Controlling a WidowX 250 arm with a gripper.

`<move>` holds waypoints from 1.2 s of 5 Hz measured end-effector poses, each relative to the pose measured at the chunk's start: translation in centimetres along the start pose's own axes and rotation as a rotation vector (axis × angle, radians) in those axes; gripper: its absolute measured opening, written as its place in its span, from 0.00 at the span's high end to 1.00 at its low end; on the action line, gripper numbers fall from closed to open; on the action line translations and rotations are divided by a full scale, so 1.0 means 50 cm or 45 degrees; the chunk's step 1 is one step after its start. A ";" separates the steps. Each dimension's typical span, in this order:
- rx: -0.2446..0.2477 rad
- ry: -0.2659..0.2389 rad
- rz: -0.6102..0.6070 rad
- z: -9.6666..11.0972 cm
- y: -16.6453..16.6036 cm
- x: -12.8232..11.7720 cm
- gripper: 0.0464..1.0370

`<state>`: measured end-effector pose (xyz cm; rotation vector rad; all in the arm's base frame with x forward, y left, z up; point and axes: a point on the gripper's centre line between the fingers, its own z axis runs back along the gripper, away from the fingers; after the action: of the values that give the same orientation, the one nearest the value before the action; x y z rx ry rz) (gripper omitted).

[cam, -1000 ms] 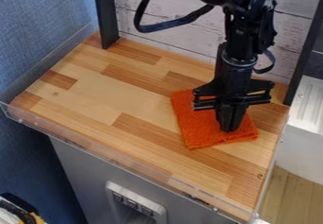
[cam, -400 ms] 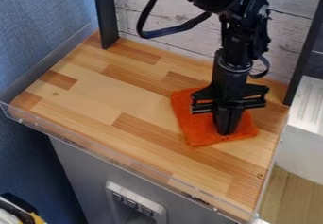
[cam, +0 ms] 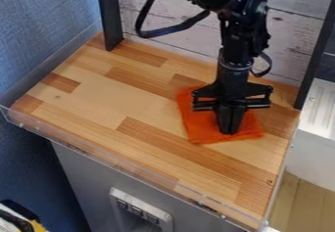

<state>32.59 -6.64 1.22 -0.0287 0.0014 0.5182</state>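
The black gripper (cam: 229, 130) points almost straight down over the orange cloth (cam: 199, 125), its lower end at the cloth, right of the cloth's middle. It is clenched, but whether it has any of the fabric in its grasp, I cannot tell. The cloth lies on the right-hand part of the wooden worktop (cam: 111, 96), nearer the right edge than the left, its outer right corner just short of that edge. The widest stretch of wood runs from the cloth to the left edge; a narrower band lies between it and the transparent front lip (cam: 118, 166). Behind the arm, the whitewashed plank wall (cam: 167, 13) bounds the rear, with a dark upright (cam: 109, 15) at the left and a second black post (cam: 317, 52) at the right.
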 end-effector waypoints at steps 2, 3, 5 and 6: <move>-0.021 -0.025 -0.274 -0.007 0.048 0.013 0.99; -0.010 -0.041 -0.387 -0.008 0.080 0.020 0.99; 0.033 -0.031 -0.564 -0.005 0.129 0.032 0.99; 0.048 -0.026 -0.621 -0.004 0.148 0.040 0.99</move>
<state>30.67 0.78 0.79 0.0134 -0.0154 0.0304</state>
